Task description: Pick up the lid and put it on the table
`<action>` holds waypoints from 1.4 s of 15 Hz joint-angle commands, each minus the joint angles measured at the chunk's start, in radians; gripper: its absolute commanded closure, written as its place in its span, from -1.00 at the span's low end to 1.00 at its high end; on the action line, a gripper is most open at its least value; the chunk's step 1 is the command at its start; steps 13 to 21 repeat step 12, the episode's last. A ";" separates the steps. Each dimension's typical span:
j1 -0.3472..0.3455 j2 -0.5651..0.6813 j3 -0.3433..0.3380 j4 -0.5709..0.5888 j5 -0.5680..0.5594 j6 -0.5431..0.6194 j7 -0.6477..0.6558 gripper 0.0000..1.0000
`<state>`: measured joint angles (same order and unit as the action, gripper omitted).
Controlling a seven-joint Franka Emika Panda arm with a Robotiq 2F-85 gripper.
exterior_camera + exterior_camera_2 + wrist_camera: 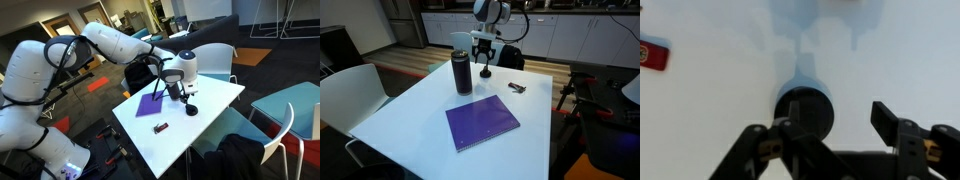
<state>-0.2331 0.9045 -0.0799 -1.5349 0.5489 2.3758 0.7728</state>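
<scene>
The lid, a small round black cap, lies flat on the white table. It also shows in both exterior views. My gripper is open just above it. The lid sits by one finger, which partly covers it; the other finger is well apart from it. The gripper hangs over the far part of the table in both exterior views. The tall dark bottle stands upright beside the lid, without a cap.
A purple notebook lies flat on the table's middle. A small dark-red oblong object lies near it. White-backed chairs stand round the table.
</scene>
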 commanded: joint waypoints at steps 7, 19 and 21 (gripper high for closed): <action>0.084 -0.451 -0.068 -0.323 -0.136 0.032 -0.049 -1.00; 0.118 -0.576 -0.094 -0.394 -0.230 0.027 -0.030 -1.00; 0.118 -0.576 -0.094 -0.394 -0.230 0.027 -0.030 -1.00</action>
